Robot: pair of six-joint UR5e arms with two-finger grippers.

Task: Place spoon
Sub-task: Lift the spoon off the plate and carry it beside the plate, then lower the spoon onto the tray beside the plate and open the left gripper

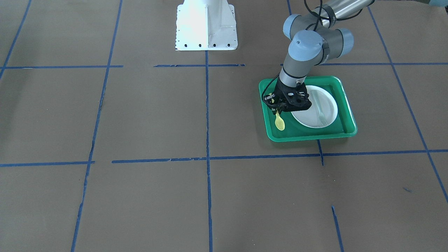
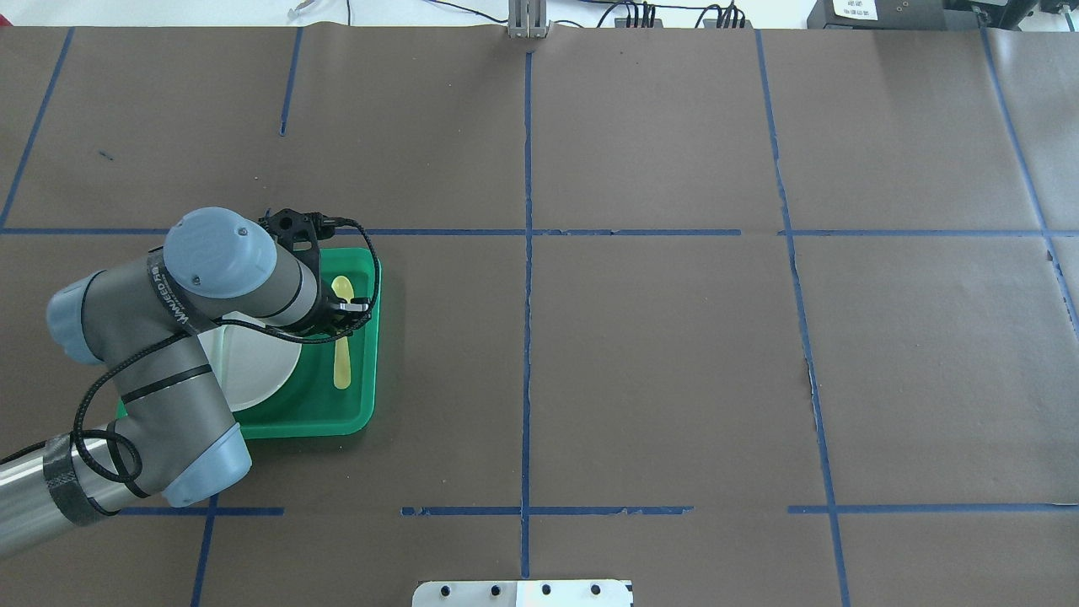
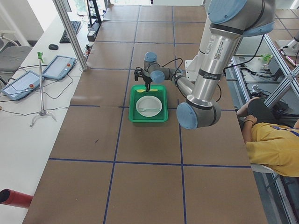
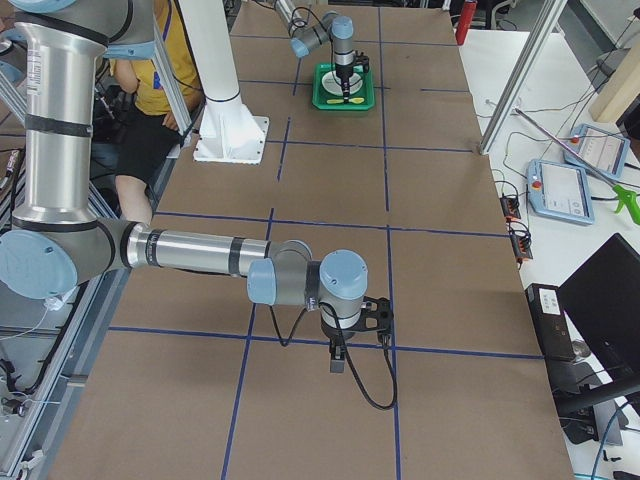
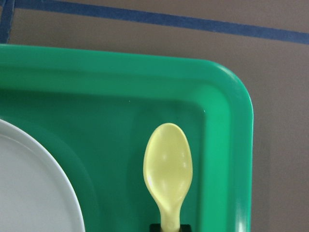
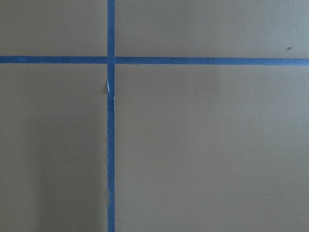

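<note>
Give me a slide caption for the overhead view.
Left gripper holds the yellow spoon inside the green tray, beside the white plate.

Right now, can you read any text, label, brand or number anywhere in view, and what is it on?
Light lettering on the black band of the left arm: blurred, not readable.
Square sticker on that arm: too small to read.
On the spoon, green tray and white plate: no print visible.

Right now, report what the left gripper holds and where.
Left gripper sits at the handle of the yellow spoon, just behind its bowl, in the green tray; it clamps the spoon.
</note>
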